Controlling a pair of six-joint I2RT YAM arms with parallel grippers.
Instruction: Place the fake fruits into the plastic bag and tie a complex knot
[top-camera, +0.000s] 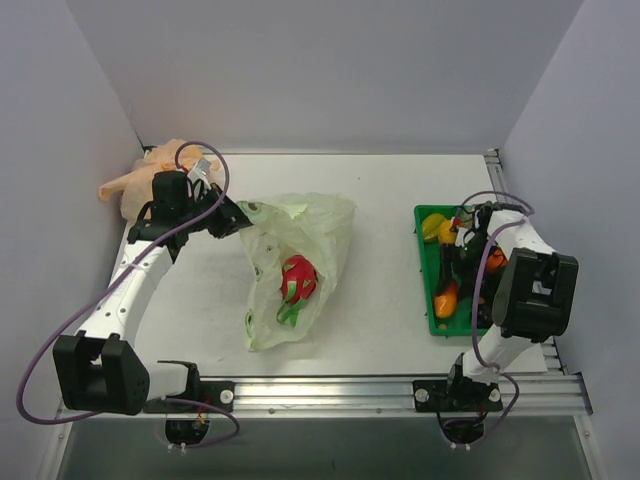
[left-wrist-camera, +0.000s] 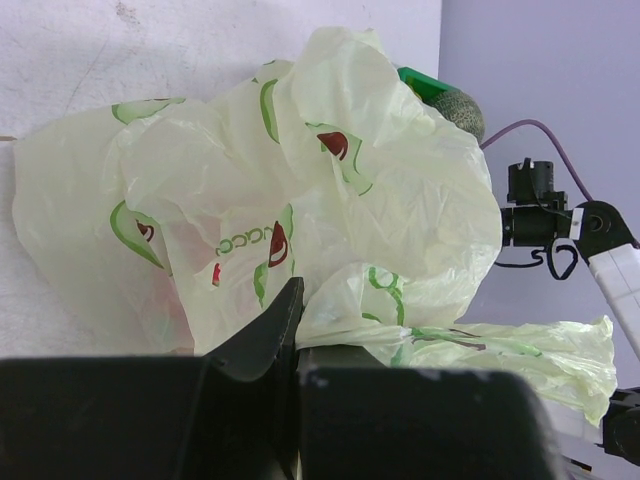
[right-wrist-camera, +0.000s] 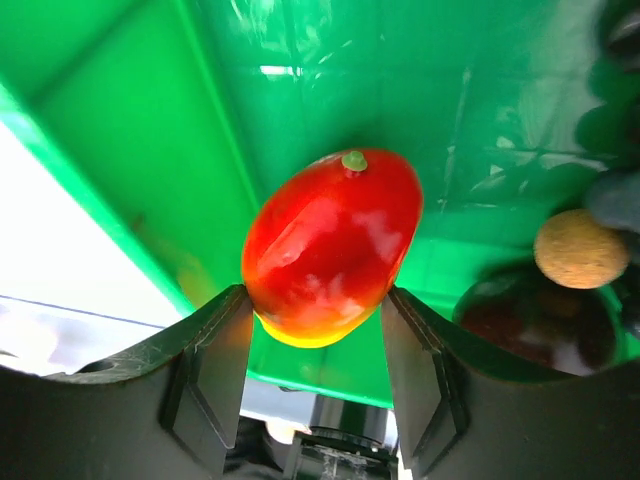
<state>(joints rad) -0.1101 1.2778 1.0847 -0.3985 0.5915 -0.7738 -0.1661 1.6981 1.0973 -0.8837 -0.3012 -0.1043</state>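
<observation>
The pale green plastic bag lies mid-table with a pink dragon fruit inside. My left gripper is shut on the bag's upper left edge; in the left wrist view its jaws pinch a fold of the bag. My right gripper points down into the green tray. In the right wrist view it is shut on a red-and-yellow fruit, one finger on each side. A yellow starfruit and an orange lie in the tray.
A peach-orange bag lies at the back left corner, behind the left arm. In the right wrist view a tan round fruit and a dark fruit lie close to the right finger. Walls enclose the table on three sides.
</observation>
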